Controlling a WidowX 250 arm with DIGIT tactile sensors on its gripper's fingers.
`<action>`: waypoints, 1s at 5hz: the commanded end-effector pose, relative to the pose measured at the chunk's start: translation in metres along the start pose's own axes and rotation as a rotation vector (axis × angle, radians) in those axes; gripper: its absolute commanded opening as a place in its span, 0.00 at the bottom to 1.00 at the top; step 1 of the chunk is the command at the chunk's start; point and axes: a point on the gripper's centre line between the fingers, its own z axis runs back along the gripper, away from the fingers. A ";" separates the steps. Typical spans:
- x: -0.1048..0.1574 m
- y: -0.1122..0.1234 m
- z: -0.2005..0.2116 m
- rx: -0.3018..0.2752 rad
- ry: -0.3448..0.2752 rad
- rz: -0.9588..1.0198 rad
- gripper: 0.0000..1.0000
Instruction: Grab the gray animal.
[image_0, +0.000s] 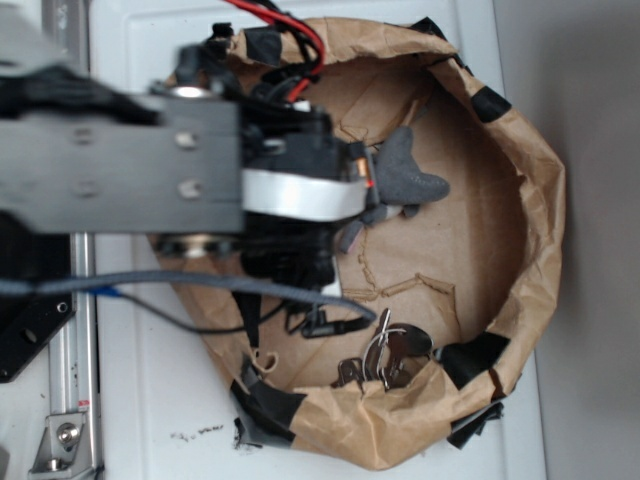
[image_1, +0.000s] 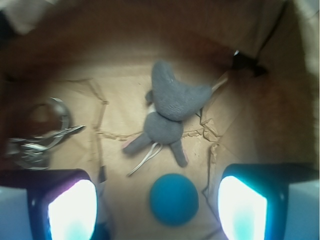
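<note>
Fingers (image_1: 155, 207) spread, unclear which; arm hides gray animal (image_1: 170, 107) partly.

White tabletop (image_0: 160, 400) below, scuffed with dark specks near the front edge. Gray wall or floor (image_0: 590, 300) along the right side. Metal rail (image_0: 75, 350) at left. Bright, even lighting overall.
</note>
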 end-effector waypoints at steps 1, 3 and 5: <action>0.040 0.024 -0.039 -0.008 -0.028 0.111 1.00; 0.063 -0.004 -0.082 -0.068 0.052 0.145 1.00; 0.019 -0.004 -0.063 0.051 0.414 0.019 0.00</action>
